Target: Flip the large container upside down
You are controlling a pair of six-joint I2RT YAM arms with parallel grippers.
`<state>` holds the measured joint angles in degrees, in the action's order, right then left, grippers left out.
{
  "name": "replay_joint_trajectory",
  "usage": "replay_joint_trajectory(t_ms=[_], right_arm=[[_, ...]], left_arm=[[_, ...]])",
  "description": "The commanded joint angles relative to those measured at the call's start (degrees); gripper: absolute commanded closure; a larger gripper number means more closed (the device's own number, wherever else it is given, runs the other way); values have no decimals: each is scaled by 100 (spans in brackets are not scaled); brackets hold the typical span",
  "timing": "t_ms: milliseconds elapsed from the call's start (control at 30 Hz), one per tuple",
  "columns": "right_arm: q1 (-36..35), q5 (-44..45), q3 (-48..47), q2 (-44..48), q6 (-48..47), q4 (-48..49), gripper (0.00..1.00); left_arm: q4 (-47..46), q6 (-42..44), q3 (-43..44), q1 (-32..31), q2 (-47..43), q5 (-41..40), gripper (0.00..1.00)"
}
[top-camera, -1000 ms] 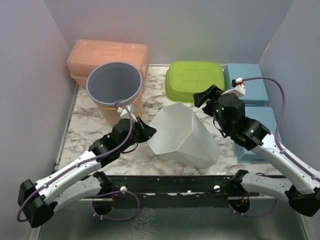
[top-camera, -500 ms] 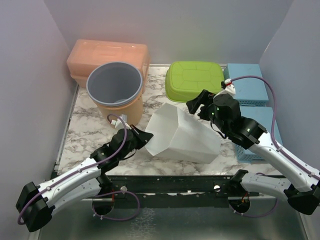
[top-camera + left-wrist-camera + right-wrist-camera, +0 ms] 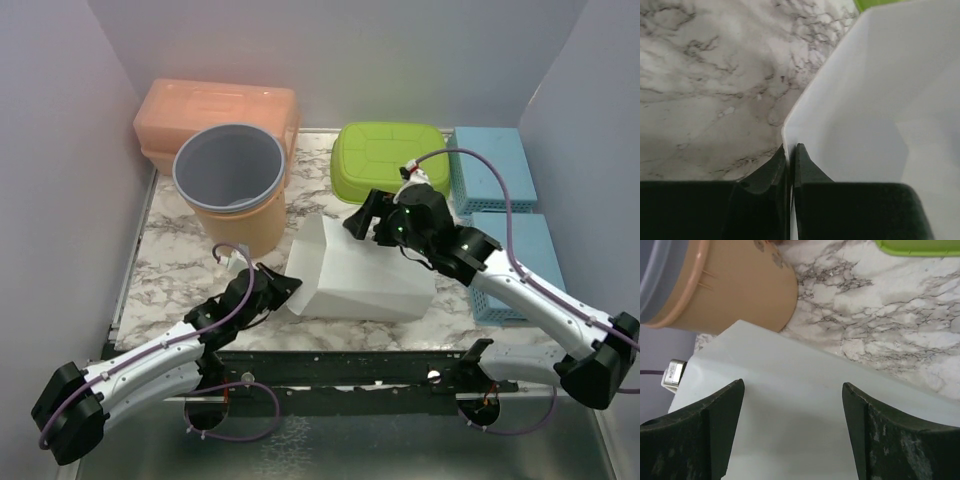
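Large white plastic container [image 3: 360, 275] is centre of the marble counter [image 3: 180, 250], tipped onto its side with the mouth facing left. Not inverted yet.

Left gripper [image 3: 290, 285] is clenched on the container's thin rim at the near-left corner. The wrist view shows both fingers pinching the wall.

Right gripper [image 3: 362, 222] is released, jaws spread wide over the container's upper far wall. Can't tell if it's touching.

Behind it are an orange bucket with a grey liner [image 3: 230, 185], just beside the container's far-left corner, and an upturned green tub [image 3: 390, 160].
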<state>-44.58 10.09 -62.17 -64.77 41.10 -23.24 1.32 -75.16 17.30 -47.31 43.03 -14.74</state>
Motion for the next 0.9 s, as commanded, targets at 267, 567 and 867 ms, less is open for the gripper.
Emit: replay_joint_trajectory(t_ms=[267, 567, 867], right_arm=[[-25, -516, -412, -696, -233, -190, 19], [-25, -2248, -624, -983, -526, 186, 19], [-27, -4270, -497, -837, -745, 721, 19]], left_arm=[[704, -307, -244, 2, -117, -259, 56], [1193, -309, -91, 8, -8, -246, 40], [1556, -184, 119, 13, 0, -363, 24]])
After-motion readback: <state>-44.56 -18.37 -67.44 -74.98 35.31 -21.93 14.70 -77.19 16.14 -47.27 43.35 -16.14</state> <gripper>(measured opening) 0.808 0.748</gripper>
